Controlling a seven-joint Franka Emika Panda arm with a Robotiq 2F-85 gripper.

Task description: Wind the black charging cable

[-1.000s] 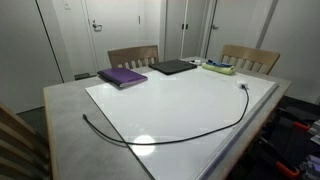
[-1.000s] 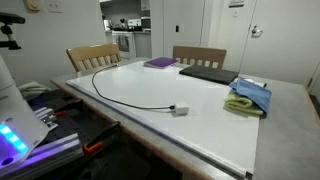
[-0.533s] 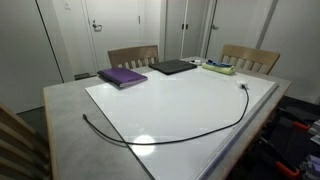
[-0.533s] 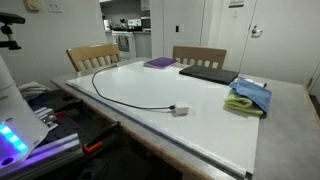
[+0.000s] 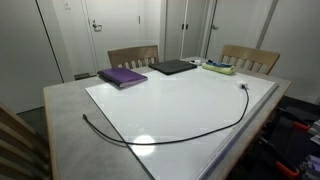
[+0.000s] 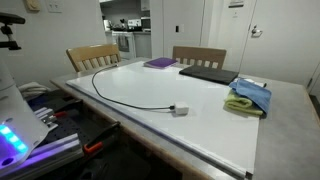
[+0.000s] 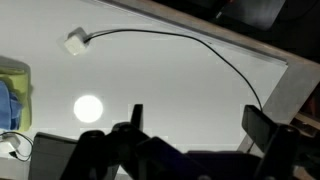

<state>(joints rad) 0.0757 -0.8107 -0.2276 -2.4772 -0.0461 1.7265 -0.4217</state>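
- Black charging cable (image 5: 215,128) lies unwound in one long arc across the lower half of the white surface (image 5: 190,95). In the wrist view it runs along the upper frame, white plug (image 7: 75,42) at upper left.
- End effector (image 7: 198,128) spread wide, empty, clear of the cable.
- Judged best: pinch just behind a plug end, then lay even loops.
- Count: two cables, one laptop (image 5: 172,67), one purple book (image 5: 123,76), three chairs (image 5: 133,55).

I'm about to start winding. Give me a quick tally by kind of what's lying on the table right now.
black charging cables: 2
purple notebook: 1
dark laptop: 1
cloths: 2, a blue one lying on a yellow-green one
Total: 6
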